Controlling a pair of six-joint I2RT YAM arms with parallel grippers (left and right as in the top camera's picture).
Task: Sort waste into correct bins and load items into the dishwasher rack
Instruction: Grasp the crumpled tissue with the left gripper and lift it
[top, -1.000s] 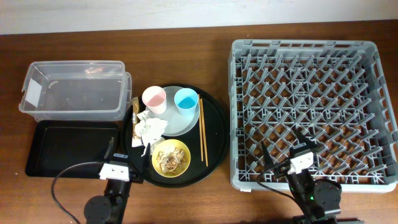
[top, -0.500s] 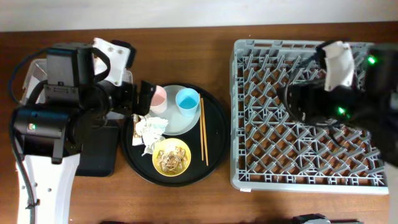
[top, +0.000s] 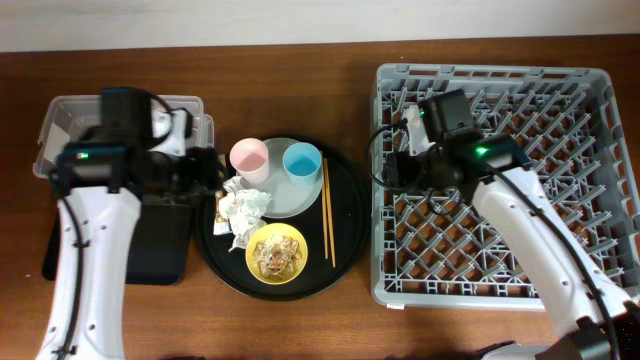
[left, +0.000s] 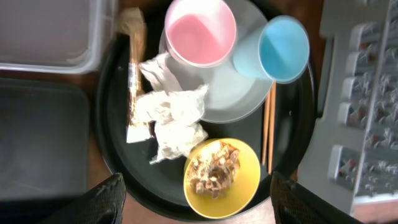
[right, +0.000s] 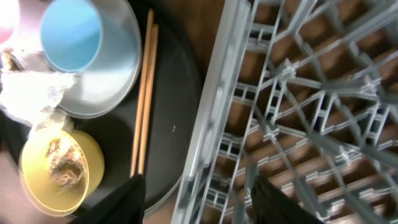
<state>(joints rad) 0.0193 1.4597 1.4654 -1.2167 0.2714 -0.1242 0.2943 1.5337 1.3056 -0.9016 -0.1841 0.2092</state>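
Our left tool hangs wide and empty to the left of the yellow bowl of crumbly scraps on the round black tray. Our right tool, half open, hovers by the edge of the grey pegged plastic rack. Just beyond the bowl lies the crumpled white paper tissue, probably light and soft, best pinched mid-bunch.

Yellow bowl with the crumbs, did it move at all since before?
No. The yellow bowl sits in the same spot at the near edge of the round black tray, left of the chopsticks.
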